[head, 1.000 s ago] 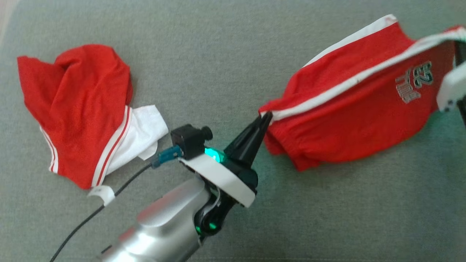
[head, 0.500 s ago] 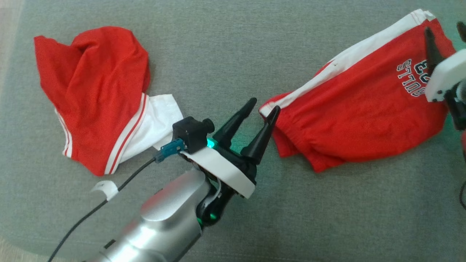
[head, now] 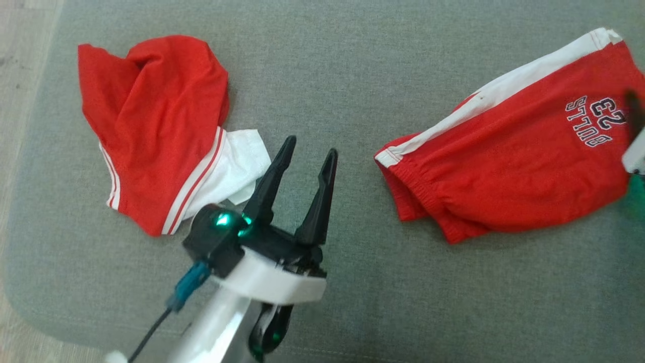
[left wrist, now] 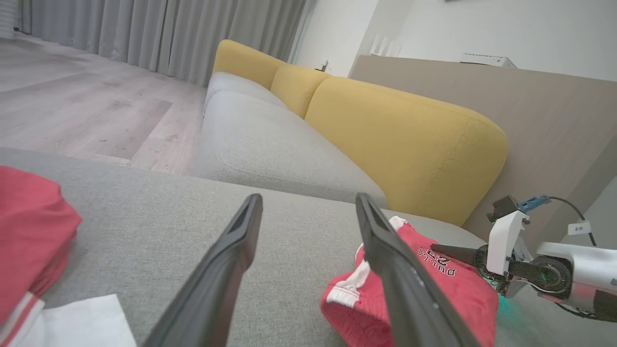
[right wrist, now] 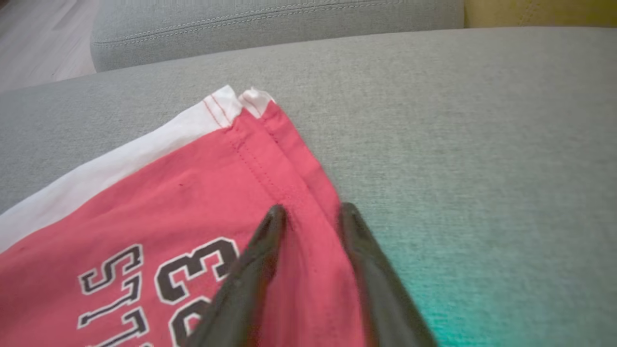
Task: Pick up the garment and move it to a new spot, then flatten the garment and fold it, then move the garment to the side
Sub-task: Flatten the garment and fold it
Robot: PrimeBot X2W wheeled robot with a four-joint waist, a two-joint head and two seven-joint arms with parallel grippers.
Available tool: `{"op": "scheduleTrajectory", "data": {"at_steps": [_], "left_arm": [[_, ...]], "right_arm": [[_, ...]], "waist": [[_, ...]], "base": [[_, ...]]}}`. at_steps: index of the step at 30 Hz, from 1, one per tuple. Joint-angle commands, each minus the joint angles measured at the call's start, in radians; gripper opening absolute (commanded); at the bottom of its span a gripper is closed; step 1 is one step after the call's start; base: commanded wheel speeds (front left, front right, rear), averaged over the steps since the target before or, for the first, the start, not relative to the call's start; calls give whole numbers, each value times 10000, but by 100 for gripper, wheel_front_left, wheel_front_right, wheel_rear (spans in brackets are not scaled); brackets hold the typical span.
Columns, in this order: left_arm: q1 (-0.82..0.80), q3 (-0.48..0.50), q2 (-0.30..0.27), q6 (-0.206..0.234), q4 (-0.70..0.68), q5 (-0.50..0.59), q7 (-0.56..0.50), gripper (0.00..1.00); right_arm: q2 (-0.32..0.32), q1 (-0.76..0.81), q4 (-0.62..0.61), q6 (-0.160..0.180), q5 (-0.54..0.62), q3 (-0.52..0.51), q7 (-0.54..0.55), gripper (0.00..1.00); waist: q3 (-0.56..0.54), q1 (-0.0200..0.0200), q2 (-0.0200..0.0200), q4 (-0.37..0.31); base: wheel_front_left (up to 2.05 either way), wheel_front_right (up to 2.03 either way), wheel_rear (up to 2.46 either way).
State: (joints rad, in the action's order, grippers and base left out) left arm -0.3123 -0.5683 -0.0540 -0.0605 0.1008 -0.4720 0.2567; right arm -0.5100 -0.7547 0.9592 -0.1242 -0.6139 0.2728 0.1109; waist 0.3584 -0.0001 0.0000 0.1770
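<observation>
Overhead, the shorts [head: 509, 166] lie by the sofa's [head: 352, 60] right edge, their long axis slanting from the nearer waistband to the leg hem, farther right. The left tool [head: 310, 143] gapes wide and empty beside a shirt [head: 156, 126]. Left wrist: the cloth looks limp and light, likely to sag, so take opposite corners. Right wrist: the right tool [right wrist: 311, 212] stands part-open astride the hem, gripping nothing visible.

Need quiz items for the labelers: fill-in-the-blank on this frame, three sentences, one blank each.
The left claw is ___ and grips nothing, above the grey cushion.
The number printed on the shorts is ___.
The sofa's back cushions are ___.
Missing: open; 23; yellow.
</observation>
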Motion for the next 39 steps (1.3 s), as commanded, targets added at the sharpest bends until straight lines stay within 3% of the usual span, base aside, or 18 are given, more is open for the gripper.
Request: {"op": "scheduleTrajectory", "data": {"at_steps": [1,10,19,20,21,27,29,32,39], "left_arm": [[238,503,20,102,-676,398,51,100],[1495,1349,33,219,-1322,1011,51,100],[1909,1626,36,95,-1404,1183,51,100],[1900,1582,36,58,-1371,1197,51,100],[1879,1534,36,29,-1320,1235,51,100],[1241,728,36,-214,-185,1259,19,100],[694,219,36,-271,288,715,-196,100],[-190,-601,37,-315,960,-956,-778,100],[-1834,-1537,37,99,2469,-5939,-2243,100]], "right_arm": [[-374,255,-138,-65,-301,182,-83,0],[-421,759,586,-65,-1037,139,-904,0],[-516,1533,459,-65,-1501,509,-874,0],[-551,1557,473,-65,-1531,555,-798,91],[-611,1540,498,-65,-1503,586,-816,100],[-721,1341,478,-65,-1118,866,-1352,100],[-665,1320,416,-65,-973,988,-1519,100],[-420,1270,274,-65,-820,1198,-1637,100],[-208,1070,-114,-65,-677,1551,-1745,100]], "waist": [[-141,1,0,-8],[-1172,1,0,-688],[-1670,1,0,-1332],[-1685,1,0,-1335],[-1688,1,0,-1324],[-1743,1,0,-1145],[-1747,1,0,-1166],[-1693,1,0,-1420],[-1304,1,0,-2297]], "base": [[0,0,0],[0,0,0],[0,0,0],[0,0,0],[0,0,0],[0,0,0],[0,0,0],[0,0,0],[0,0,0]]}}
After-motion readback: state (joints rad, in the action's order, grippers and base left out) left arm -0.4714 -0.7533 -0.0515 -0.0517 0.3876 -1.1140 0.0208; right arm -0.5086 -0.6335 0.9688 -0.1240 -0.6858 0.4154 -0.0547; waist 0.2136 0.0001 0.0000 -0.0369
